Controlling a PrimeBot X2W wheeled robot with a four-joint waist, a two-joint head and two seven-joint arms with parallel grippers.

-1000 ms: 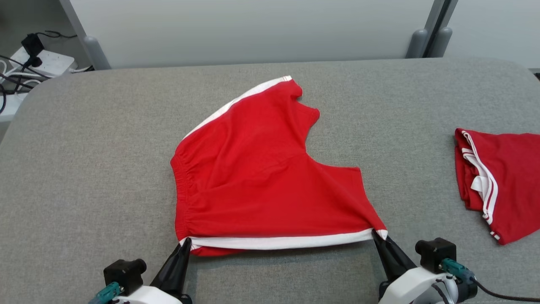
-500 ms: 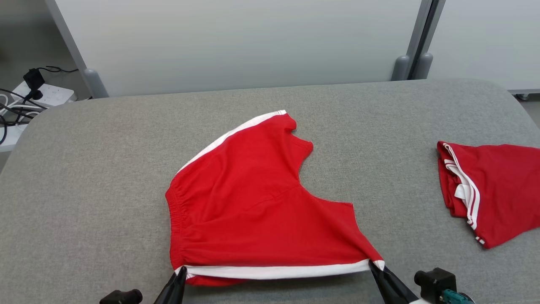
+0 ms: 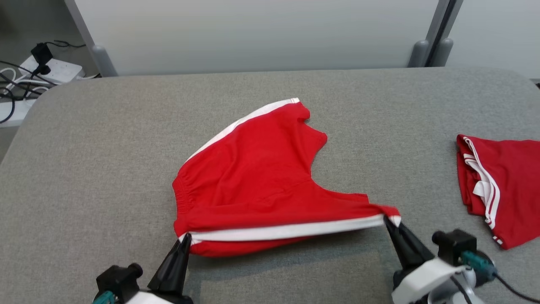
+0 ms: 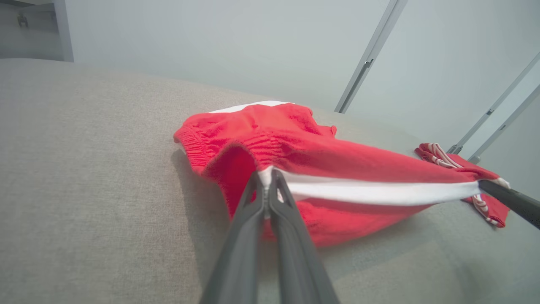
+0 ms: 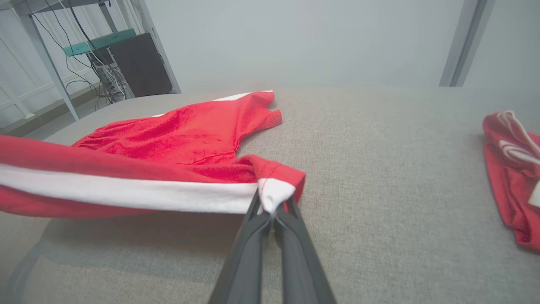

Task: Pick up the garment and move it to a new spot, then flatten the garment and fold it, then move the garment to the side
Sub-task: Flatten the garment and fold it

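The garment point(image 3: 253, 177) is a pair of red shorts with white side stripes, spread on the grey table point(image 3: 105, 139). Its near edge, with the white stripe point(image 3: 291, 230), hangs stretched a little above the cloth surface between my two grippers. My left gripper point(image 3: 185, 240) is shut on the garment's near left corner point(image 4: 265, 177) at the waistband end. My right gripper point(image 3: 387, 220) is shut on the near right corner point(image 5: 274, 196) at the leg hem. The far part of the garment point(image 5: 190, 135) still rests on the table.
A second red garment point(image 3: 502, 190) with white stripes lies folded at the table's right edge, also in the right wrist view point(image 5: 512, 169). A power strip with cables point(image 3: 38, 69) sits on the floor beyond the far left corner. A pale wall panel point(image 3: 253, 33) runs behind the table.
Both grippers have lifted the garment's near edge off the table, and a shadow now shows beneath it. The head view tilted meanwhile, shifting the whole picture.
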